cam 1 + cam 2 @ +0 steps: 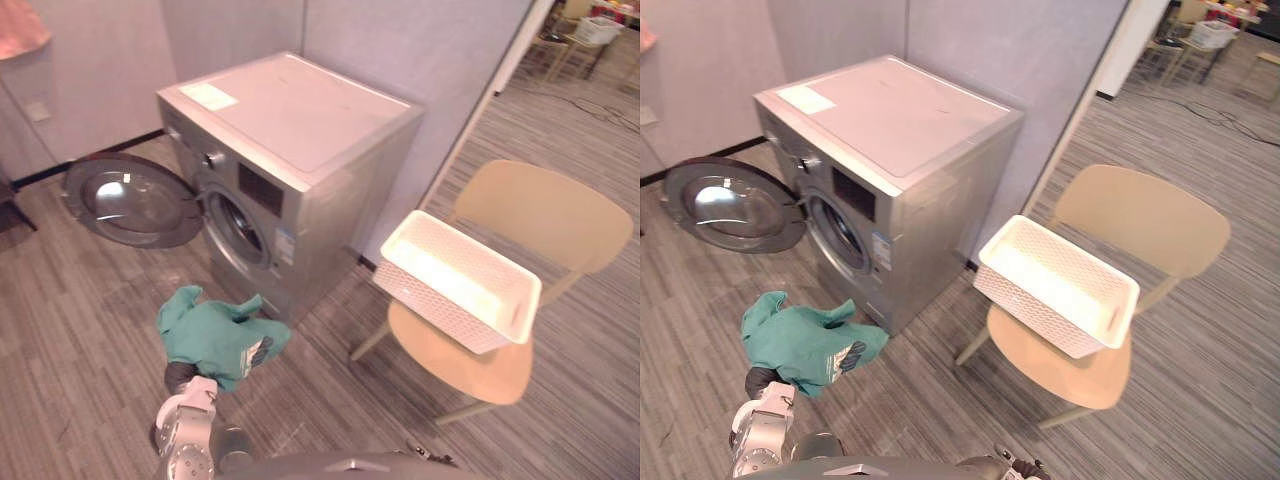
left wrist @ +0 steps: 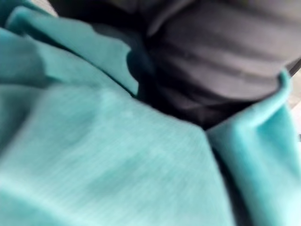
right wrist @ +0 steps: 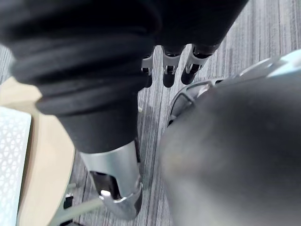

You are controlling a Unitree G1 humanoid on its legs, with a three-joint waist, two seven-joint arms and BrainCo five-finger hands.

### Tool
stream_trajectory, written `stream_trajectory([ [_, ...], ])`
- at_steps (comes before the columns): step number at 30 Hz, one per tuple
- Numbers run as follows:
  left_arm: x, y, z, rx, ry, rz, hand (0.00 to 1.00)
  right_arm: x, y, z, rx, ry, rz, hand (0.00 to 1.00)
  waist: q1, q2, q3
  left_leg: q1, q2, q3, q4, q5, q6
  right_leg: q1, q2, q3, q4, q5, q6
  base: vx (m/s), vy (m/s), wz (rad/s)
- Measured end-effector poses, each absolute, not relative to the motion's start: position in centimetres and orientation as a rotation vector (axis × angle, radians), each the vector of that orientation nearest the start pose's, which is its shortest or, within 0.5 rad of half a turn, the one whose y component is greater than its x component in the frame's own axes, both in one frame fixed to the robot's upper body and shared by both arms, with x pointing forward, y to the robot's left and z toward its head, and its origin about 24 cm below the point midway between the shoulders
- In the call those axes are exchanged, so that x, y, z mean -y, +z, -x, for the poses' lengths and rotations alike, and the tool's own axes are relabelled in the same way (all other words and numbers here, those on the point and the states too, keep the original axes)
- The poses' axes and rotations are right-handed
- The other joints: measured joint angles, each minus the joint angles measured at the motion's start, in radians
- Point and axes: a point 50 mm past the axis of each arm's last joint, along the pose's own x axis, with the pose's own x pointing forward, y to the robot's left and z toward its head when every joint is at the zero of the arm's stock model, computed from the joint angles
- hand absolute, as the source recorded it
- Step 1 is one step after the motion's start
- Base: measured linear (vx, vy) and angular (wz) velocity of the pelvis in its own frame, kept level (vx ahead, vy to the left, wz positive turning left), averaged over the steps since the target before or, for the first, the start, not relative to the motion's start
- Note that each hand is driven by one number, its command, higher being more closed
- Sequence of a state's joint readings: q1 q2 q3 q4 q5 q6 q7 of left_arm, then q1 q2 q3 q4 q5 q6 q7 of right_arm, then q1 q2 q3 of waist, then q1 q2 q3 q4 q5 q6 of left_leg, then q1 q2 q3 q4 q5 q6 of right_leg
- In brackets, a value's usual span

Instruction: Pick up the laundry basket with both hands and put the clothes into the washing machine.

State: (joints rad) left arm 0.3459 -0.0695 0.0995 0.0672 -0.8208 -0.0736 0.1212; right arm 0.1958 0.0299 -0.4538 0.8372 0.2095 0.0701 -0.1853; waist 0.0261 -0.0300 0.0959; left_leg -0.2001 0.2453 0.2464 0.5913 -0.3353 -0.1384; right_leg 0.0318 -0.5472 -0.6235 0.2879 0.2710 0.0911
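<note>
I see grey striped floor and pale partition walls; at left the washing machine has its round door swung open; in front of it the teal garment drapes over my left hand, fingers closed on the cloth; further right the white laundry basket sits on a tan chair, bare inside; my right hand hangs with fingers straight, holding nothing.

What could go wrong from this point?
The teal garment drapes over the left hand, short of the washing machine opening; it could slip to the floor. The open door juts out beside the opening, where the hand might catch it.
</note>
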Motion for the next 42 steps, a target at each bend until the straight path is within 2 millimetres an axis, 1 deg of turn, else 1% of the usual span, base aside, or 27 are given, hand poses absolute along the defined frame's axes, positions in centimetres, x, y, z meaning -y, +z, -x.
stream_trajectory([
  [2, -18.2, -4.3, -16.0, -0.29, 0.472, 0.821, 1.0, 22.0, -15.4, -6.2, -1.055, -0.77, -0.342, 0.0, -0.01, 0.009, 0.004, 0.016, -0.041, -0.017, -0.058, 0.031, 0.035, -0.045, -0.017, 0.119, 0.064, 0.116, -0.171, 0.04, 0.211, 0.81],
  [3, -18.3, -4.4, -16.0, -0.299, 0.458, 0.791, 1.0, 22.0, -15.3, -6.3, -1.036, -0.781, -0.358, 0.0, -0.022, 0.01, 0.007, 0.043, -0.062, -0.07, -0.117, 0.064, 0.055, -0.111, 0.063, 0.312, 0.22, -0.04, -0.116, 0.11, 0.137, 0.81],
  [5, -18.2, -4.7, -16.1, -0.319, 0.442, 0.772, 1.0, 21.1, -15.4, -6.2, -1.027, -0.797, -0.412, 0.0, -0.028, 0.003, 0.011, 0.078, -0.068, -0.084, -0.18, 0.091, 0.073, -0.166, 0.191, 0.411, 0.382, -0.239, -0.077, 0.12, 0.066, 0.52],
  [6, -17.6, -5.1, -16.2, -0.35, 0.416, 0.764, 1.0, 21.1, -15.4, -6.3, -1.019, -0.8, -0.427, 0.0, -0.029, -0.006, 0.016, 0.11, -0.084, -0.082, -0.225, 0.099, 0.08, -0.211, 0.274, 0.421, 0.466, -0.358, -0.078, 0.13, 0.011, 0.23],
  [7, -16.5, -5.6, -16.4, -0.393, 0.372, 0.749, 1.0, 21.0, -15.4, -6.4, -1.008, -0.805, -0.453, 0.0, -0.035, -0.007, 0.017, 0.125, -0.094, -0.079, -0.252, 0.1, 0.082, -0.25, 0.344, 0.385, 0.492, -0.432, -0.07, 0.12, -0.031, 0.13],
  [9, -14.7, -6.0, -17.2, -0.439, 0.282, 0.736, 1.0, 20.9, -15.4, -6.7, -1.003, -0.796, -0.471, 0.0, -0.047, -0.009, 0.026, 0.135, -0.097, -0.069, -0.272, 0.101, 0.084, -0.285, 0.405, 0.303, 0.415, -0.507, -0.058, 0.14, -0.131, 0.35],
  [11, -13.3, -5.7, -17.9, -0.446, 0.215, 0.743, 1.0, 20.6, -15.7, -6.3, -1.029, -0.787, -0.482, 0.0, -0.064, -0.033, 0.036, 0.153, -0.11, -0.051, -0.301, 0.106, 0.077, -0.272, 0.413, 0.253, 0.192, -0.515, -0.038, 0.17, -0.219, 0.59],
  [12, -12.5, -5.5, -18.3, -0.445, 0.186, 0.76, 1.0, 20.4, -15.8, -6.0, -1.044, -0.789, -0.483, 0.0, -0.072, -0.038, 0.031, 0.167, -0.106, -0.063, -0.324, 0.121, 0.051, -0.246, 0.427, 0.237, 0.165, -0.458, -0.078, 0.23, -0.249, 0.43],
  [14, -11.3, -5.0, -18.7, -0.432, 0.146, 0.785, 1.0, 21.0, -15.8, -5.3, -1.044, -0.812, -0.47, 0.0, -0.064, -0.005, 0.018, 0.18, -0.08, -0.083, -0.369, 0.139, 0.021, -0.237, 0.458, 0.218, 0.149, -0.485, -0.099, 0.31, -0.249, 0.27],
  [15, -10.5, -4.8, -19.0, -0.436, 0.107, 0.784, 1.0, 21.3, -15.8, -5.2, -1.039, -0.822, -0.47, 0.0, -0.078, 0.01, 0.013, 0.182, -0.071, -0.116, -0.342, 0.134, 0.016, -0.22, 0.472, 0.184, 0.147, -0.507, -0.128, 0.33, -0.211, 0.3],
  [16, -10.2, -4.7, -19.1, -0.438, 0.091, 0.783, 1.0, 21.4, -15.8, -5.1, -1.038, -0.829, -0.472, 0.0, -0.086, 0.018, 0.015, 0.184, -0.06, -0.127, -0.307, 0.12, 0.01, -0.201, 0.483, 0.174, 0.142, -0.517, -0.128, 0.35, -0.203, 0.37],
  [19, -9.0, -4.5, -19.0, -0.444, 0.018, 0.784, 1.0, 21.6, -15.8, -4.4, -1.05, -0.849, -0.468, 0.0, -0.095, 0.039, 0.001, 0.167, -0.008, -0.135, -0.003, 0.055, -0.005, -0.1, 0.531, 0.147, 0.12, -0.549, -0.148, 0.32, -0.115, 0.12],
  [21, -8.8, -4.1, -19.1, -0.429, -0.009, 0.79, 1.0, 22.0, -15.6, -4.4, -1.038, -0.849, -0.452, 0.0, -0.096, 0.065, -0.015, 0.072, 0.016, -0.146, 0.313, 0.159, -0.039, -0.036, 0.566, 0.152, 0.082, -0.563, -0.162, 0.36, -0.062, -0.09],
  [23, -9.5, -3.8, -19.3, -0.401, 0.01, 0.795, 1.0, 22.4, -15.3, -4.8, -1.017, -0.845, -0.439, 0.0, -0.081, 0.076, -0.006, 0.007, 0.046, -0.143, 0.481, 0.228, -0.022, 0.017, 0.588, 0.196, 0.046, -0.568, -0.171, 0.27, 0.038, -0.4],
  [26, -10.9, -4.2, -19.1, -0.393, 0.079, 0.798, 1.0, 22.1, -15.2, -5.8, -1.007, -0.801, -0.427, 0.0, -0.06, 0.062, 0.005, -0.079, 0.047, -0.117, 0.531, 0.134, 0.047, 0.086, 0.57, 0.285, -0.005, -0.555, -0.151, 0.23, 0.124, -0.93],
  [28, -11.5, -4.3, -19.1, -0.394, 0.105, 0.791, 1.0, 21.6, -15.1, -7.1, -0.997, -0.746, -0.411, 0.0, -0.031, 0.043, 0.007, -0.129, 0.048, -0.155, 0.296, 0.096, 0.097, 0.096, 0.535, 0.386, -0.011, -0.545, -0.131, 0.23, 0.217, -1.29],
  [29, -11.6, -4.3, -19.1, -0.393, 0.112, 0.79, 1.0, 21.4, -15.1, -7.6, -0.992, -0.727, -0.407, 0.0, -0.029, 0.039, 0.008, -0.133, 0.05, -0.186, 0.219, 0.097, 0.098, 0.1, 0.53, 0.415, -0.012, -0.542, -0.123, 0.29, 0.288, -1.39],
  [30, -11.9, -4.4, -19.0, -0.395, 0.128, 0.789, 1.0, 20.9, -15.1, -8.2, -0.986, -0.697, -0.404, 0.0, -0.02, 0.029, 0.005, -0.122, 0.051, -0.277, 0.047, 0.11, 0.092, 0.096, 0.513, 0.478, -0.008, -0.543, -0.091, 0.3, 0.352, -1.5],
  [32, -12.0, -4.5, -18.9, -0.401, 0.143, 0.787, 1.0, 20.8, -15.0, -8.4, -0.982, -0.69, -0.399, 0.0, -0.003, 0.023, 0.001, -0.077, 0.058, -0.414, -0.125, 0.164, 0.055, 0.079, 0.491, 0.571, 0.02, -0.577, -0.028, 0.26, 0.433, -1.51],
  [33, -11.8, -4.7, -18.6, -0.414, 0.146, 0.787, 1.0, 21.0, -15.1, -7.8, -0.992, -0.703, -0.392, 0.0, -0.002, 0.032, -0.011, -0.058, 0.061, -0.456, -0.152, 0.227, 0.004, 0.072, 0.477, 0.62, 0.049, -0.61, 0.016, 0.24, 0.575, -1.1],
  [34, -11.6, -5.0, -18.2, -0.43, 0.14, 0.776, 1.0, 21.4, -15.2, -6.7, -1.005, -0.743, -0.402, 0.0, -0.012, 0.043, -0.042, -0.056, 0.062, -0.425, -0.15, 0.213, -0.11, 0.069, 0.457, 0.651, 0.062, -0.638, 0.054, 0.25, 0.609, -0.77],
  [35, -11.9, -5.0, -18.1, -0.431, 0.139, 0.756, 1.0, 21.2, -15.4, -6.0, -1.027, -0.757, -0.411, 0.0, -0.026, 0.025, -0.056, -0.06, 0.036, -0.399, -0.129, 0.172, -0.113, 0.069, 0.421, 0.66, 0.068, -0.648, 0.073, 0.33, 0.664, -0.38],
  [36, -12.7, -5.1, -18.1, -0.427, 0.144, 0.713, 1.0, 19.9, -16.2, -4.8, -1.115, -0.738, -0.432, 0.0, -0.03, -0.047, -0.066, -0.059, -0.026, -0.35, -0.113, 0.149, -0.085, 0.058, 0.349, 0.677, 0.075, -0.613, 0.075, 0.32, 0.599, -0.21],
  [37, -12.9, -5.0, -18.1, -0.426, 0.136, 0.692, 1.0, 19.4, -16.5, -4.1, -1.154, -0.737, -0.441, 0.0, -0.028, -0.064, -0.077, -0.072, -0.048, -0.33, -0.097, 0.138, -0.063, 0.035, 0.328, 0.678, 0.077, -0.528, 0.062, 0.3, 0.567, -0.26],
  [40, -12.7, -4.8, -18.3, -0.42, 0.106, 0.653, 1.0, 19.5, -16.4, -4.1, -1.146, -0.751, -0.456, 0.0, -0.026, -0.063, -0.077, -0.045, -0.064, -0.259, -0.12, 0.129, -0.017, -0.039, 0.293, 0.661, 0.125, -0.365, 0.023, 0.14, 0.405, -0.52],
  [41, -12.7, -4.8, -18.3, -0.42, 0.102, 0.648, 1.0, 19.6, -16.4, -4.5, -1.127, -0.76, -0.463, 0.0, -0.013, -0.062, -0.076, 0.004, -0.07, -0.193, -0.165, 0.138, 0.007, -0.088, 0.266, 0.626, 0.175, -0.301, -0.028, 0.08, 0.338, -1.07],
  [42, -12.8, -4.7, -18.3, -0.417, 0.102, 0.645, 1.0, 19.7, -16.3, -4.9, -1.115, -0.76, -0.462, 0.0, -0.016, -0.059, -0.075, 0.051, -0.072, -0.152, -0.218, 0.154, 0.029, -0.136, 0.257, 0.567, 0.259, -0.316, -0.032, 0.07, 0.287, -1.0],
])
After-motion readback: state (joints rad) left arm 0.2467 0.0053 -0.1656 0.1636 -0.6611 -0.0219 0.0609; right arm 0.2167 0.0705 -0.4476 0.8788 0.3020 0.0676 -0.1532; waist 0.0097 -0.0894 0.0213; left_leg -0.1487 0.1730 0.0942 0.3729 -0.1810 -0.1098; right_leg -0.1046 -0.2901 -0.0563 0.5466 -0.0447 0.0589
